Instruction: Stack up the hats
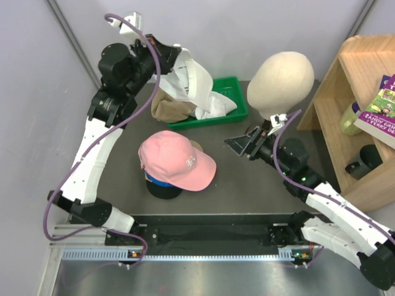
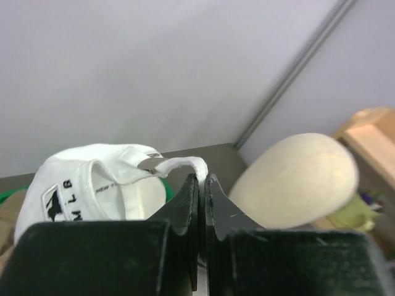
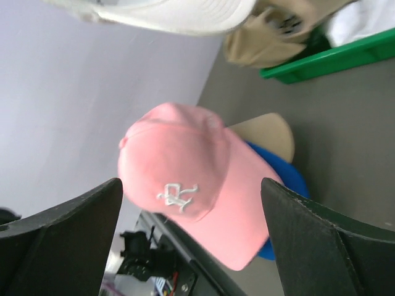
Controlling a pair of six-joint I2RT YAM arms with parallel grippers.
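A pink cap tops a stack on the table, over a tan cap, a blue cap and a black cap; the pink cap also shows in the right wrist view. My left gripper is shut on the back strap of a white cap and holds it in the air above the green bin; in the left wrist view the white cap hangs to the left. A khaki-brown cap lies at the bin's left end. My right gripper is open and empty, right of the stack.
A cream foam mannequin head stands at the back right, just behind my right arm. A wooden shelf unit with books and small items stands at the far right. A wall rises along the left and back.
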